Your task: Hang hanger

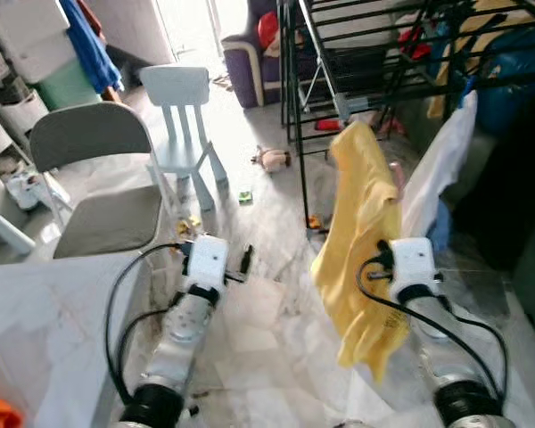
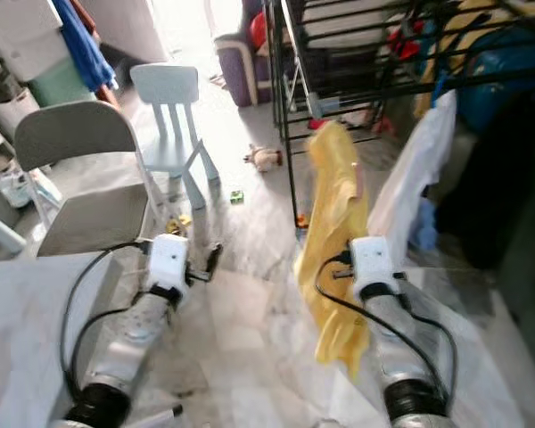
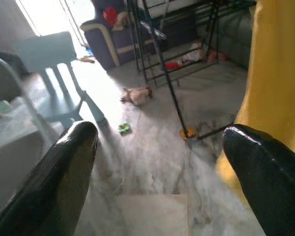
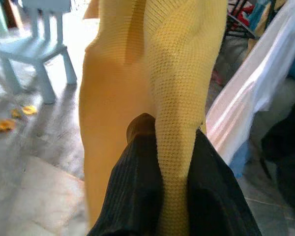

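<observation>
A yellow knit garment [image 1: 364, 223] hangs in front of my right arm, just before the black drying rack [image 1: 305, 107]. A small pink tip [image 1: 397, 174] juts out near its top; the hanger itself is hidden by the cloth. In the right wrist view my right gripper [image 4: 169, 136] is shut on a fold of the yellow garment [image 4: 187, 73], with one black finger on each side. My left gripper [image 3: 162, 191] is held high over the marble floor, open, with nothing between its fingers [image 3: 64, 177].
A white cloth [image 1: 441, 165] hangs on the rack to the right of the yellow garment. A grey chair [image 1: 98, 178] and a pale blue child's chair [image 1: 183, 111] stand to the left. A white table [image 1: 36, 330] is at near left. A toy [image 1: 272, 159] lies on the floor.
</observation>
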Robot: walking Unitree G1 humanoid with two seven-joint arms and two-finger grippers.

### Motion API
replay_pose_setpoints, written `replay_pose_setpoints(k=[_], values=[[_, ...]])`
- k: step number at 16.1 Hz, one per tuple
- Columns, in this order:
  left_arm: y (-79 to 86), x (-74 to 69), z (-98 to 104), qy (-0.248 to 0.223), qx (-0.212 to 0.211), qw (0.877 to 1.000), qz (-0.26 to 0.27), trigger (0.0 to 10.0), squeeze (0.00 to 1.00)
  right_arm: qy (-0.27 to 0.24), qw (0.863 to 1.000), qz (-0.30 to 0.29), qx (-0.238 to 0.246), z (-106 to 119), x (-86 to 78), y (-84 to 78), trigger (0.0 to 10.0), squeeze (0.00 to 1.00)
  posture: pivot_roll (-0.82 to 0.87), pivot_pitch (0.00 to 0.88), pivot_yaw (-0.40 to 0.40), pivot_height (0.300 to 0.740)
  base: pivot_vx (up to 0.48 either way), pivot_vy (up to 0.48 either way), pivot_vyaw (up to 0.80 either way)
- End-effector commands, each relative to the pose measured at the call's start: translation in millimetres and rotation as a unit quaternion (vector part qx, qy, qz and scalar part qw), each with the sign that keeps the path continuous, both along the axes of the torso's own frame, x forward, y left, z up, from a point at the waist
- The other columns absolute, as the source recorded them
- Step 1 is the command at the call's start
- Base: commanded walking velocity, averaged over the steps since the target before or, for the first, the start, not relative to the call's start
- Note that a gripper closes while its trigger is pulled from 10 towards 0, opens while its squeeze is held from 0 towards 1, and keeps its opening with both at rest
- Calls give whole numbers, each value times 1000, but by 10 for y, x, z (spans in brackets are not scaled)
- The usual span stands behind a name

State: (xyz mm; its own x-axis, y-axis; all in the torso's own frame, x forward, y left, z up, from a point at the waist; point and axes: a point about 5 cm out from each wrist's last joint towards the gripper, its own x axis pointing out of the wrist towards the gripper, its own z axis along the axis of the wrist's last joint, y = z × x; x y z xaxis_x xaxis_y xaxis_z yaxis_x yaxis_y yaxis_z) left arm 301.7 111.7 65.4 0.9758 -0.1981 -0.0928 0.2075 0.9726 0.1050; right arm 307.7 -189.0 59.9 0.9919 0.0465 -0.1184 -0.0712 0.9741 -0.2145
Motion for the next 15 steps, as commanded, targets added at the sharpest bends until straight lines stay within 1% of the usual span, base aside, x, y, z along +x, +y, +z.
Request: replay_pose_setpoints(k=[1, 6, 10, 15], values=[[16, 16, 13, -3, 3, 1000, 5, 10000, 0, -24, 1000, 13, -1, 117, 71, 42, 10000, 0, -161, 0, 154, 740, -244, 0, 0], [17, 13, 7, -4, 2, 1000, 5, 10000, 0, -23, 1000, 14, -1, 116, 76, 45, 10000, 0, -161, 0, 151, 740, -297, 0, 0], [9, 10, 34, -14, -10, 1000, 0, 10000, 0, -22, 1000, 21, -6, 120, 87, 67, 10000, 0, -161, 0, 150, 740, 0, 0, 0], [72, 8, 15, -8, -16, 1000, 7, 10000, 0, -25, 999, 24, -4, 124, 83, 91, 10000, 0, -161, 0, 151, 740, 0, 0, 0]])
